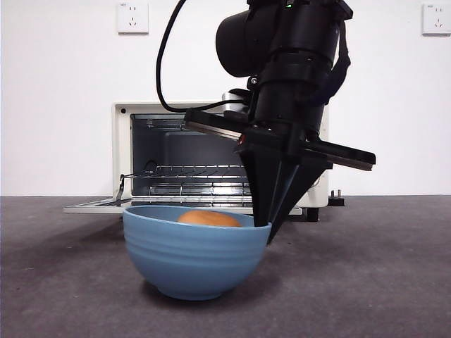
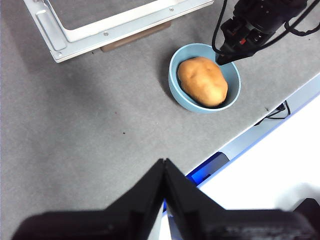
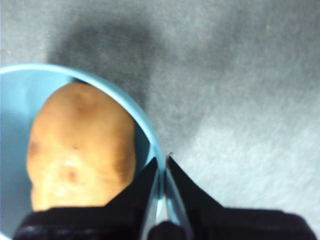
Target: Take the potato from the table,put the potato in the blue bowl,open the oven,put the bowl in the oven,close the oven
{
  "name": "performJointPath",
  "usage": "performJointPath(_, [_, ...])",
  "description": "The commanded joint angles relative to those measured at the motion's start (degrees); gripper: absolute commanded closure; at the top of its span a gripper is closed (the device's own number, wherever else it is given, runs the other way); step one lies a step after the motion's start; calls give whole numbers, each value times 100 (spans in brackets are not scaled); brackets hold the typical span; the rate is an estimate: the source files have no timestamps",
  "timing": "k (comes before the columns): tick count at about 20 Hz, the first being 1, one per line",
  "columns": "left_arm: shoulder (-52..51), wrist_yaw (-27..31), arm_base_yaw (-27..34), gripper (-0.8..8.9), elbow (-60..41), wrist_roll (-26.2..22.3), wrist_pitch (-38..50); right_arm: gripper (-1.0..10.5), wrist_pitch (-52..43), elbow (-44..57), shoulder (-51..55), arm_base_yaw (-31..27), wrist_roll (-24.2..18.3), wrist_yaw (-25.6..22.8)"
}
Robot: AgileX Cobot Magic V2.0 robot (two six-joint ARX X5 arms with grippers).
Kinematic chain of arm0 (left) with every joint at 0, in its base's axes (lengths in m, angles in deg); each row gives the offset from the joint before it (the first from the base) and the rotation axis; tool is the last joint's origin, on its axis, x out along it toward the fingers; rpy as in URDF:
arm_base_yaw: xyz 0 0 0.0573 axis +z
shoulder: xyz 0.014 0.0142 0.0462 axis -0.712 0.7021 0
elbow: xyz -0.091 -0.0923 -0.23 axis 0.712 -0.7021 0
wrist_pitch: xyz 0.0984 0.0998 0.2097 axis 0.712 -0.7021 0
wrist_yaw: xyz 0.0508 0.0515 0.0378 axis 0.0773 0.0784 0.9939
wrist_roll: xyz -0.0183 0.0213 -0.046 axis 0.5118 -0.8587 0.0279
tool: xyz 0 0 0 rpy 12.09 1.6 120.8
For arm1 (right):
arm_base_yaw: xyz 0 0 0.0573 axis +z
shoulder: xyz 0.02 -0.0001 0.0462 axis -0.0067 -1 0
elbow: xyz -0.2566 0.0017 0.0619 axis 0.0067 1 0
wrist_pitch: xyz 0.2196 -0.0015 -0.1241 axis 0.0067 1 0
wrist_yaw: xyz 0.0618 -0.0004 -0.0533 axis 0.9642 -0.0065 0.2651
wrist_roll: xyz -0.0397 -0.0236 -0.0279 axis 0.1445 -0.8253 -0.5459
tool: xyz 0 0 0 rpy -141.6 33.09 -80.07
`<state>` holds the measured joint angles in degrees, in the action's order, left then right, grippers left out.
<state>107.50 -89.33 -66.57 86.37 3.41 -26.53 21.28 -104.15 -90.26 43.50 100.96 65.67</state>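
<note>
We see the right gripper (image 1: 268,227) down at the blue bowl (image 1: 192,257), jaws pinched on the bowl's rim: one jaw inside the wall, one outside, clear in the right wrist view (image 3: 161,165). The bowl sits on the table (image 1: 373,282), in front of the oven (image 1: 211,155). The bowl's rim on the gripper side looks slightly lower than the far side; we can't tell whether the base is off the table.

The potato (image 1: 209,219) lies inside the bowl, top just showing above the rim in the front view. From the left wrist view it fills most of the bowl's mouth (image 2: 202,81), and the bowl (image 2: 205,77) is near the open oven door (image 2: 115,25) but not touching it.

Oven door is down flat above the table, cavity open, wire rack (image 1: 194,171) visible inside. The right arm's body blocks the oven's right portion in the front view, so we can't read the knobs. A black cable (image 1: 165,63) loops from the arm across the oven's top left.

The left gripper (image 2: 164,165) is well apart from the bowl, over the table edge, jaws closed tip to tip, holding nothing. Beyond the edge we see a blue strip (image 2: 207,167) and white floor. Two wall sockets (image 1: 132,17) sit on the white wall behind.
</note>
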Motion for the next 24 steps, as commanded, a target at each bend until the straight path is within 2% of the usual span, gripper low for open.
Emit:
performJointPath(1, [-13, 15, -15, 819, 4, -68, 35, 963, 94, -186, -48, 2, 579, 184])
performJointPath(3, [-13, 15, -15, 819, 4, -101, 46, 962, 297, -542, -48, 2, 885, 186])
performJointPath(7, [-7, 15, -15, 819, 4, -168, 146, 963, 520, -1416, -48, -48, 1167, 190])
performJointPath(12, [26, 15, -15, 819, 4, -166, 219, 963, 120, -2164, -103, -544, 2358, 179])
performJointPath(14, [26, 15, -15, 819, 4, -168, 308, 963, 131, -2426, -205, -691, 2677, 157])
performJointPath(24, [37, 13, -15, 819, 4, -168, 400, 963, 1340, -4371, -1650, -944, 3322, 35])
